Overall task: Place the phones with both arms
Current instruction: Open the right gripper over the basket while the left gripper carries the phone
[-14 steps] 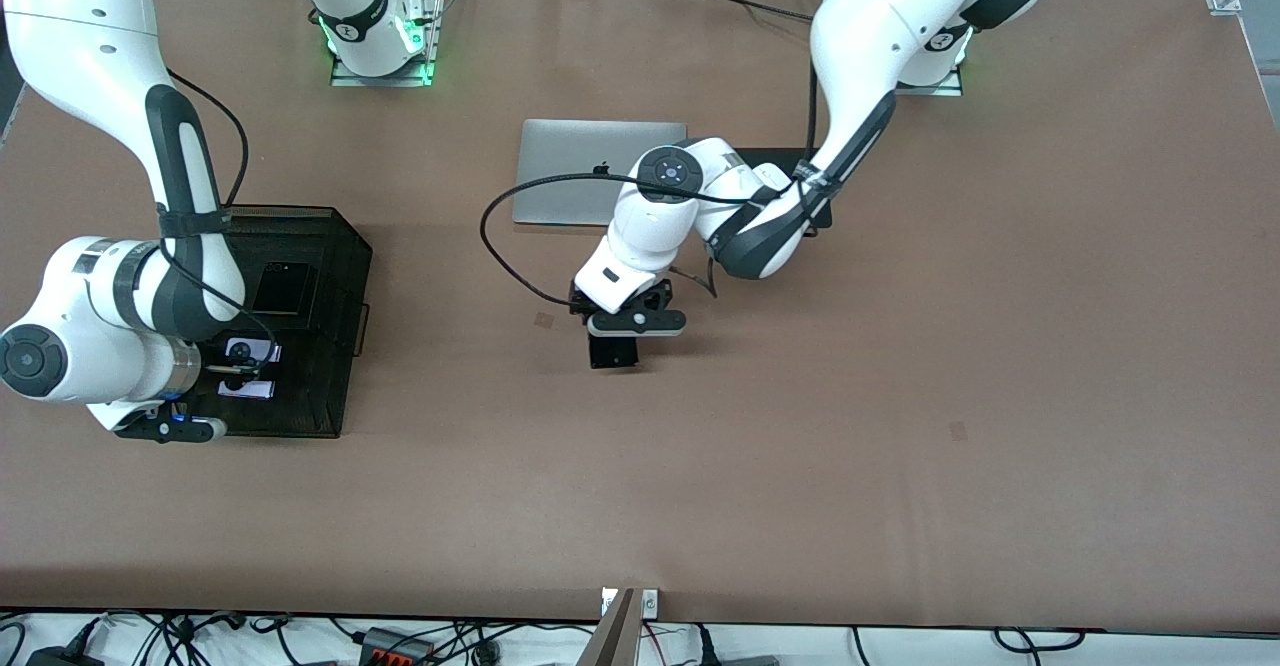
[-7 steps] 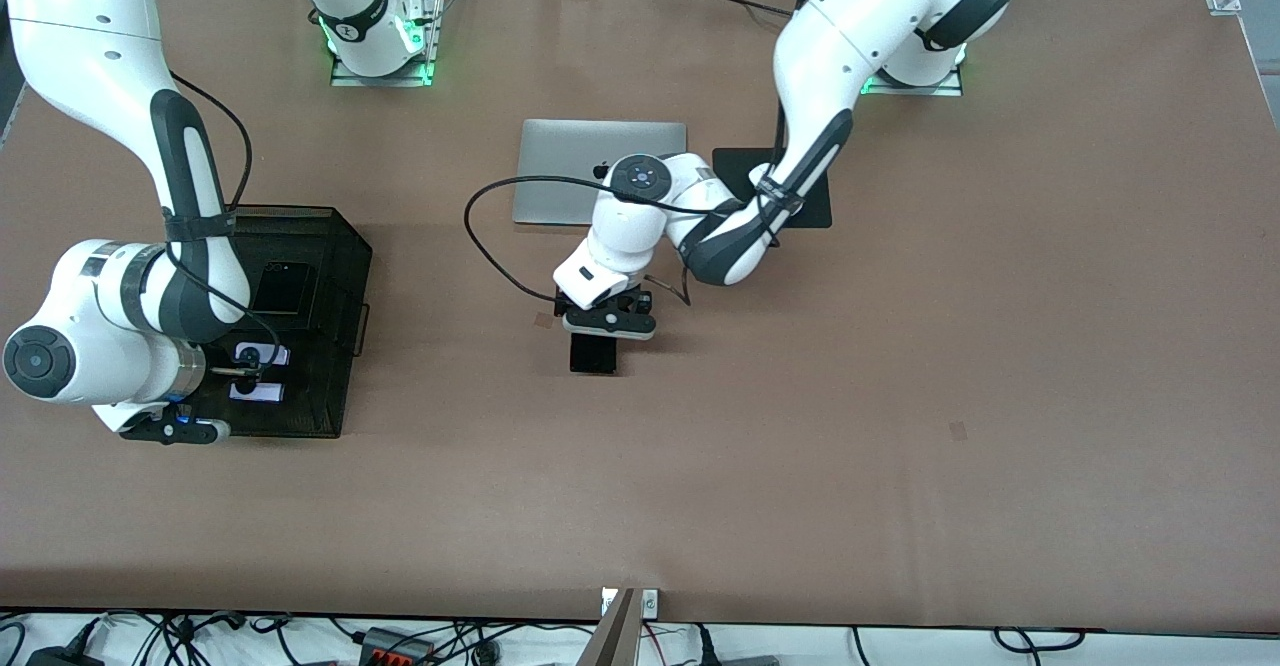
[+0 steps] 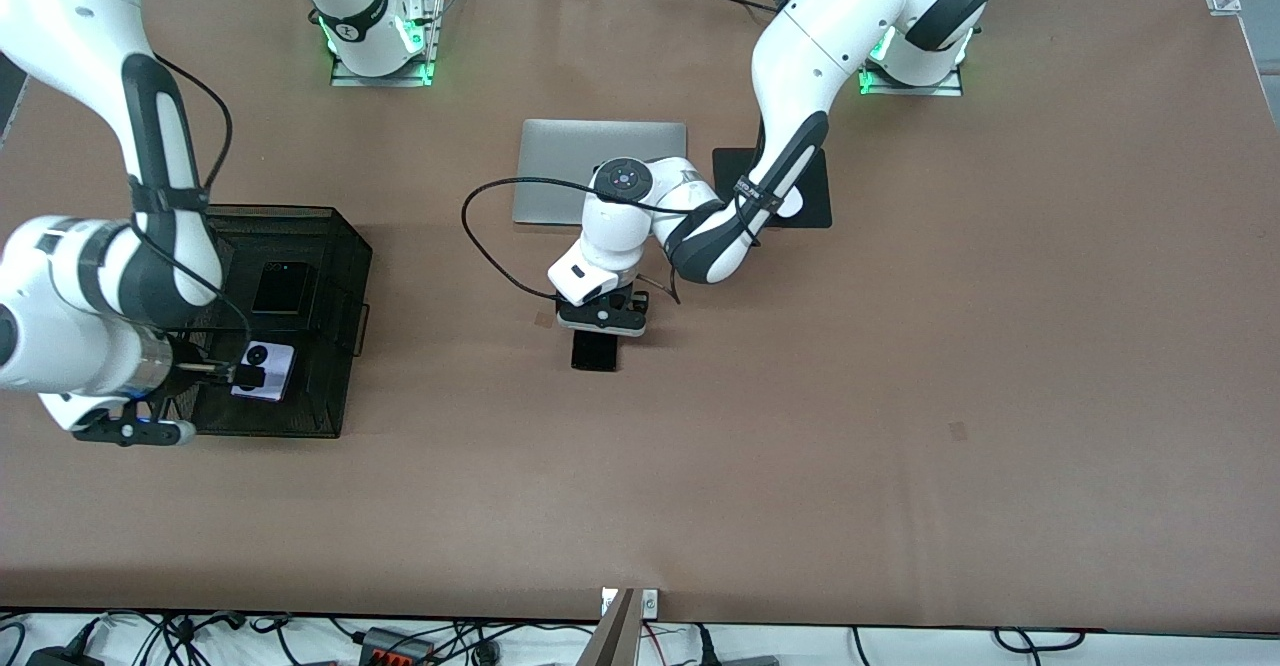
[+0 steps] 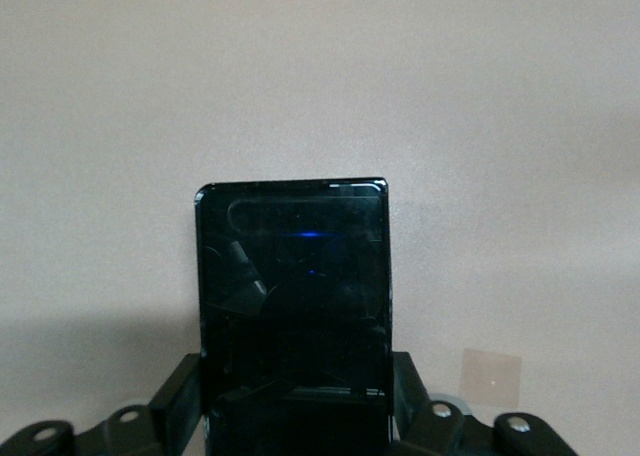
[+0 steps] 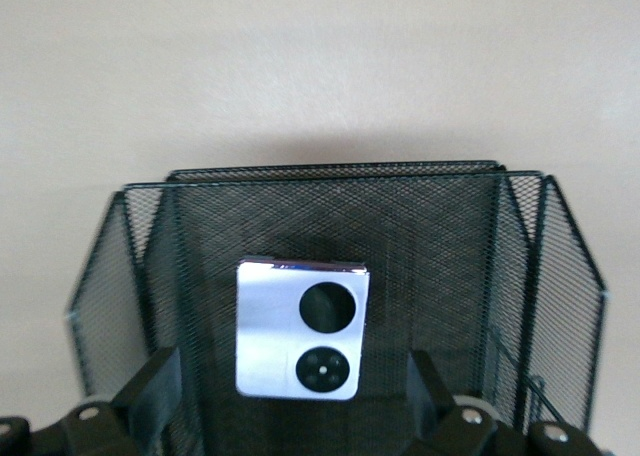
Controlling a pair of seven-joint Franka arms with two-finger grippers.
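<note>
left fingers (image 4: 180, 396): set one at each long side of the slab phone (image 4: 292, 306), flush against its edges. Gripping or just slackened, cannot tell.
left gripper (image 3: 600, 318): low over mid-worktop (image 3: 850, 466), at 6 o'clock from the laptop (image 3: 560, 161).
slab phone: on or just above the worktop. Long axis runs 12 to 6 o'clock on the front view, straight out from the fingers, free end at 6.
right fingers (image 5: 150, 376): spread wide, holding nothing.
right gripper (image 3: 215, 371): over the mesh tray (image 3: 345, 246), at the right arm's end of the worktop.
lilac phone (image 5: 302, 328): flat on the tray floor between the open fingers, touching neither. Camera circles face up.
square black phone (image 3: 282, 288): in the same tray, at 12 o'clock from the lilac one.
key relation: the tray lies at 9 o'clock from the slab phone, well apart. The left arm holds the only phone outside it.
judgement: two phones placed; the slab remains.
</note>
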